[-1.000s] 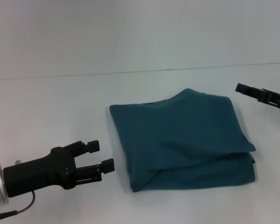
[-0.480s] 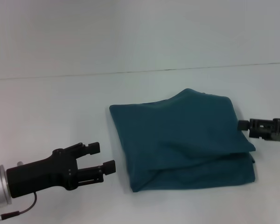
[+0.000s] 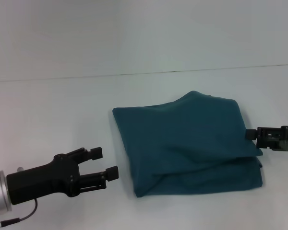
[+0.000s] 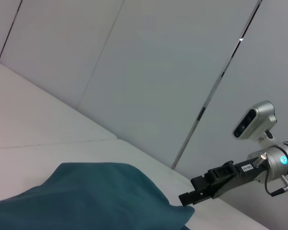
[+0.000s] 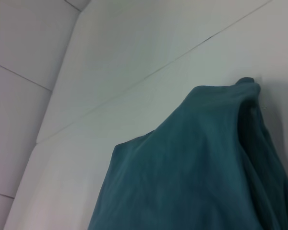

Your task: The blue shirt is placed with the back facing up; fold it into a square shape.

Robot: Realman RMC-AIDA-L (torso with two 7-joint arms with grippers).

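Both claws sit at the sides of the folded cloth, neither one grasping anything. On the robot's left, the black left claw [image 3: 105, 164] hangs well above the white bench [image 3: 48, 115], its two fingers spread apart with bare bench showing between them, pointing toward the near left corner of the cloth and stopping near it without touching. The black right claw [image 3: 252, 134] reaches in from the far right, its tip right at the right-hand edge of the fabric; whether it touches, and whether its fingers are parted or closed, I cannot tell. In the left wrist view it [image 4: 187, 197] shows at the far corner of the cloth.

The large dark teal-blue shirt of soft plain fabric [image 3: 187, 139] lies in the middle of the bench, folded into a thick, roughly square bundle of several layers, with slightly uneven edges and a small hump along its far side. No lettering shows on it.
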